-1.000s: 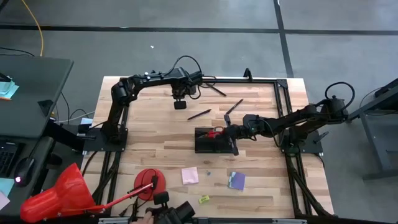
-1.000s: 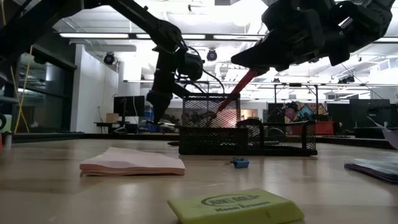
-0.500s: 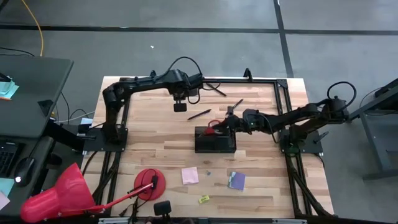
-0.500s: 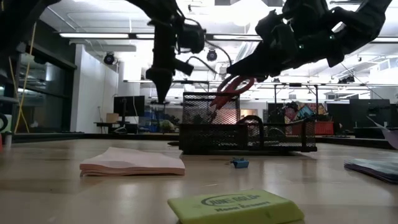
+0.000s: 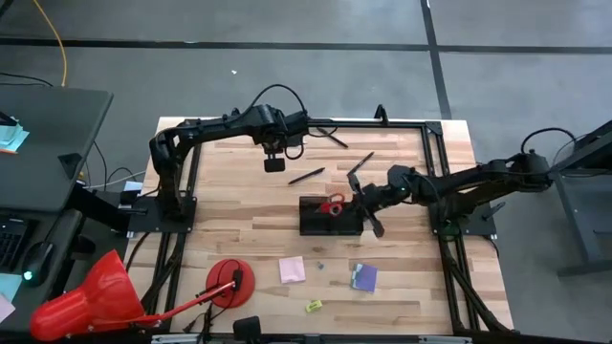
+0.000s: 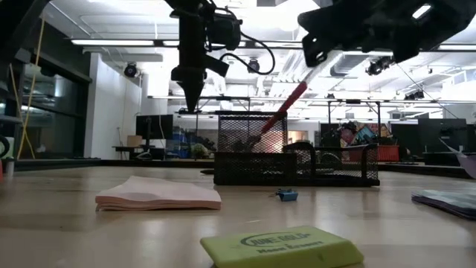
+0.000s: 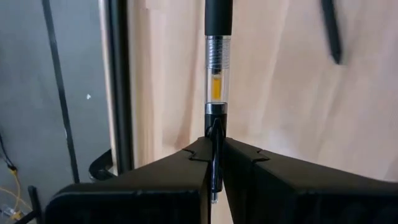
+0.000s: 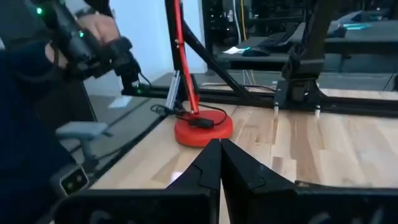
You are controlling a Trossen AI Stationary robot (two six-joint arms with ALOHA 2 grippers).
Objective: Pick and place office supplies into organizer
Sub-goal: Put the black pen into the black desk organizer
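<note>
Left gripper (image 7: 214, 163) is seen clamped on a clear-barrelled pen with a black grip (image 7: 217, 68), held above the bare wood near the upper middle of the high view, where the left gripper (image 5: 275, 162) hangs over the light wooden table (image 5: 239, 215). Right gripper (image 5: 375, 227) sits at frame centre-right, just beside the right end of the black mesh organizer tray (image 5: 330, 218); its fingers (image 8: 239, 165) are pressed together with nothing seen between them. Red-handled scissors (image 5: 332, 205) are placed in the organizer, handles up and leaning, as shown in the low view (image 6: 286, 109). Two thin dark pens (image 5: 307, 176) (image 5: 360, 164) are left lying on the wood above the tray, a third (image 5: 332, 138) nearer the upper rail. Pink square sticky pad (image 5: 292, 269), purple pad (image 5: 363, 277) and small yellow eraser (image 5: 313, 306) are spread below the tray, well apart from it; a tiny blue piece (image 6: 286, 196) lies between pad and tray. Red disc base with a stick (image 5: 229, 283) is at lower left.
</note>
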